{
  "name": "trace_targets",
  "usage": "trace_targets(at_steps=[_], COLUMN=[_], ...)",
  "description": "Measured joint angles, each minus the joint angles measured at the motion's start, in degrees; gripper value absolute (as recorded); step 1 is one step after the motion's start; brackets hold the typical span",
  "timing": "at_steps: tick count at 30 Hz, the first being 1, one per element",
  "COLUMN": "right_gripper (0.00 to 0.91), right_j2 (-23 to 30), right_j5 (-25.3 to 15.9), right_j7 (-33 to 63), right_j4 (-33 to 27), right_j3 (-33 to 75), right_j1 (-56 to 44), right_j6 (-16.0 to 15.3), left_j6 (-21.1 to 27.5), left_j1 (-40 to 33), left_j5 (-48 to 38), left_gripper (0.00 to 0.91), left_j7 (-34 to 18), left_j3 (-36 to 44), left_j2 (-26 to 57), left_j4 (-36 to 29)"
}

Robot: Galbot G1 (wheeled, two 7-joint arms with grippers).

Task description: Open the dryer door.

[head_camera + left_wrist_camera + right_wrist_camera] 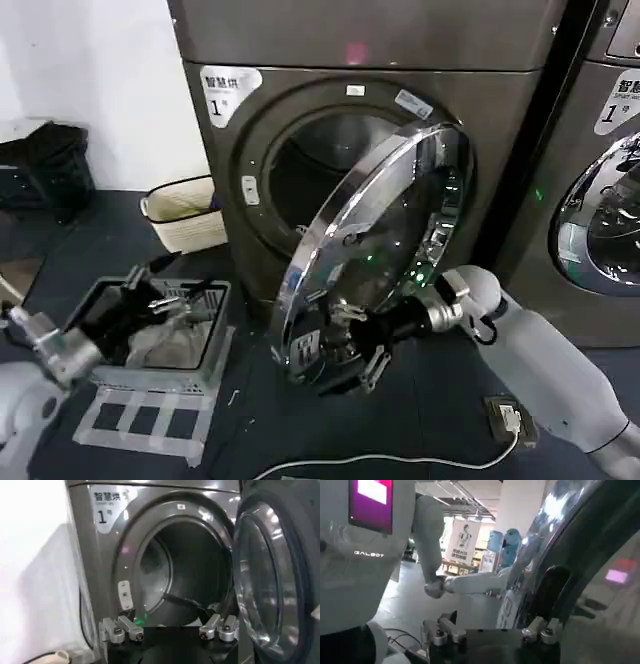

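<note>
Dryer door (pixel 375 250) is swung about halfway off the dryer (pixel 300 110), so the drum's exposed. Right pincer (pixel 350 345) sits at the rim's 6 o'clock, spread, gripping nothing, probably nudging it wider. Left pincer (pixel 165 300) idles open over the grey basket.

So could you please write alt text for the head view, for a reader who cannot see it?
The dryer door, chrome-rimmed with dark glass, stands partly open on the bronze-grey dryer, with the right gripper at its lower edge. The left gripper hangs over a grey basket on the floor to the left.
</note>
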Motion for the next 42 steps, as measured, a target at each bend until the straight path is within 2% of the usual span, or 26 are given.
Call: trace_targets(at_steps=[8,15,24,27,29,33,38,40,42], right_gripper=[0.907,0.907,0.907,0.907,0.907,0.907,0.907,0.907,0.907], right_j2=[-1.76,-6.21,-13.82,-14.07,-13.28,-9.47,-2.09,1.62,5.74], right_j5=[-1.30,-1.24,2.28,3.95,5.08,5.14,4.47,5.33,4.37], right_j7=[0.20,0.35,0.69,2.55,4.51,6.49,10.37,12.88,15.77], right_j4=[-4.63,-4.08,3.02,5.89,7.99,11.88,16.12,16.80,16.71], right_j3=[5.75,13.94,36.92,47.52,55.67,69.94,84.15,88.95,93.15], right_j1=[-1.55,-7.24,-29.23,-39.11,-46.48,-60.62,-73.69,-77.48,-80.55], right_j6=[0.06,0.02,0.49,2.52,5.09,8.32,12.14,13.25,15.70], left_j6=[0.30,0.03,-1.40,-1.66,-1.74,-1.93,-2.02,-2.27,-2.84], left_j1=[-8.37,-16.43,-26.28,-28.33,-29.16,-30.48,-31.44,-31.80,-32.27], left_j5=[0.20,0.15,0.15,0.24,0.44,0.99,1.41,1.96,2.86], left_gripper=[0.907,0.907,0.907,0.907,0.907,0.907,0.907,0.907,0.907], left_j7=[0.84,2.15,4.20,5.77,5.98,5.82,5.23,5.18,5.16], left_j3=[8.82,17.78,27.94,30.61,32.19,35.37,38.08,39.05,40.27], left_j2=[1.16,0.04,-3.15,-4.04,-4.32,-5.57,-7.18,-7.88,-8.74], left_j4=[3.80,8.06,11.99,11.68,11.23,10.37,9.52,9.33,9.36])
